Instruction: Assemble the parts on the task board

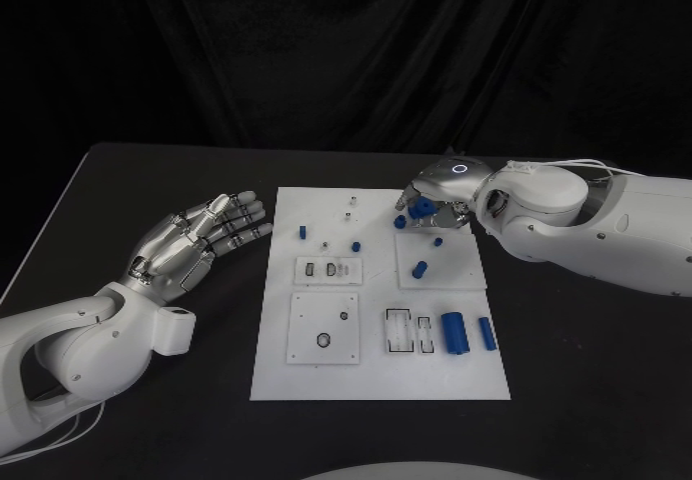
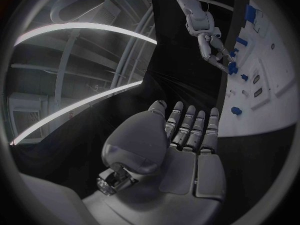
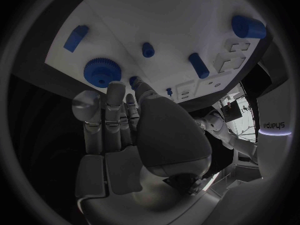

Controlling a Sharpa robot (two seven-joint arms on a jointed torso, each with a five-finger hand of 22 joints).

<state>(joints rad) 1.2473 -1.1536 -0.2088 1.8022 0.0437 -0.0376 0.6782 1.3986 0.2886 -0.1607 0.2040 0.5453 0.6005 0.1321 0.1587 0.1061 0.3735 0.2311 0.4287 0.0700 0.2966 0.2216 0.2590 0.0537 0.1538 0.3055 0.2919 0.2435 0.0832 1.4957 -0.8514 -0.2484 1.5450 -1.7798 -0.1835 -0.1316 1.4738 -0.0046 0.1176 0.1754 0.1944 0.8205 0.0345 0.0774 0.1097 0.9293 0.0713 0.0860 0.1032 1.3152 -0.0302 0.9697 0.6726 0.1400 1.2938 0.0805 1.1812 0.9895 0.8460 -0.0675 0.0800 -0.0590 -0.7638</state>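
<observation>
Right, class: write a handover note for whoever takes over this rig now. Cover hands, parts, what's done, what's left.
Left hand: open, fingers spread, above the table left of the task board.
Right hand: at the board's far right corner by the blue gear; whether it grips it, cannot tell.
Two blue cylinders lie at the board's near right.
Done: unclear.
Left: seat the loose parts.

Black table, white task board apparently flat

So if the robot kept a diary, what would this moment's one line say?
task: assemble parts | left hand: open, beside task board | right hand: fingers at blue gear, grip unclear | long blue parts: untouched
</observation>
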